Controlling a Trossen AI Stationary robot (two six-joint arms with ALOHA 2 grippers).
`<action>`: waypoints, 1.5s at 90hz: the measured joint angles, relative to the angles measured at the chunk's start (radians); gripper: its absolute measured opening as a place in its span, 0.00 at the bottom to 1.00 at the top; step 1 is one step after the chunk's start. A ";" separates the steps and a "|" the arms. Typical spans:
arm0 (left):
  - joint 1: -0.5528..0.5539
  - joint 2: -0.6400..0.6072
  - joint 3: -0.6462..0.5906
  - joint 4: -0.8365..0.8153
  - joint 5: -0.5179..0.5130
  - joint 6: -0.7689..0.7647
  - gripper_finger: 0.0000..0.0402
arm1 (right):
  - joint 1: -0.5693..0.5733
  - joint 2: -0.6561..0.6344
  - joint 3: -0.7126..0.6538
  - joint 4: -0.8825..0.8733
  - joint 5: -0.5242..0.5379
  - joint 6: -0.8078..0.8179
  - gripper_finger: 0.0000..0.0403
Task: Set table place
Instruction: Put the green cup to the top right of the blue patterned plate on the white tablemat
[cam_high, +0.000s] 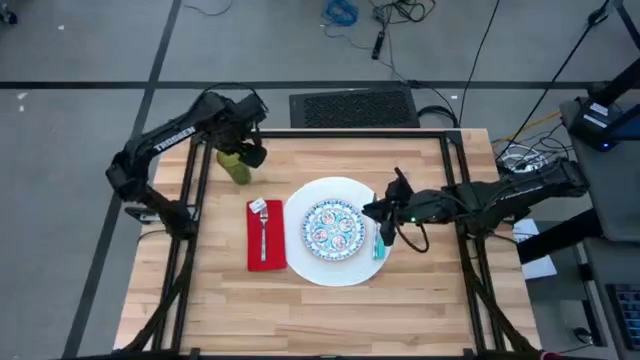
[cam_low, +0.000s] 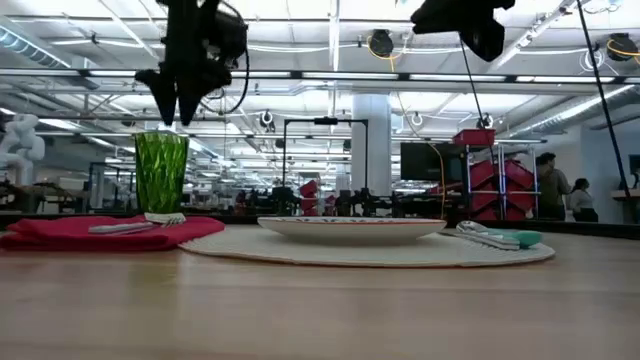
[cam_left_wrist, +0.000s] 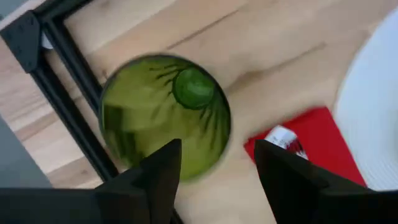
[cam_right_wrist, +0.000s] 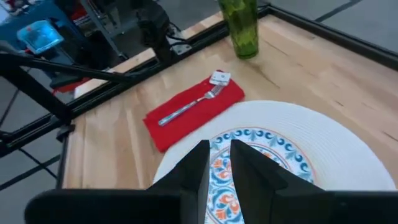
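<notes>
Tumbler (cam_high: 237, 166) stands upright beside napkin (cam_high: 265, 236), directly beneath the left gripper (cam_left_wrist: 211, 165), fingers parted and empty. Right gripper (cam_right_wrist: 219, 163), nearly closed, empty, hovers over plate (cam_high: 345, 268). Risk: withdrawing fingers clip the rim, toppling it.

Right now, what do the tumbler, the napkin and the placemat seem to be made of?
Tumbler: translucent green glass or plastic; light passes through its ribbed wall. Napkin: red cloth, matte and folded soft under the fork. Placemat: plain white, probably woven, judging by its finely ridged surface.
</notes>
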 joint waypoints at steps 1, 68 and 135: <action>0.003 0.000 -0.006 0.004 0.005 0.002 0.47 | 0.001 0.000 0.000 0.002 0.000 0.000 0.13; -0.027 -0.002 -0.213 0.126 0.015 0.060 0.01 | 0.003 0.000 0.000 0.009 0.009 0.053 0.13; -0.395 0.310 0.529 -0.113 0.046 0.104 0.00 | 0.027 -0.003 0.000 0.128 -0.007 0.055 0.13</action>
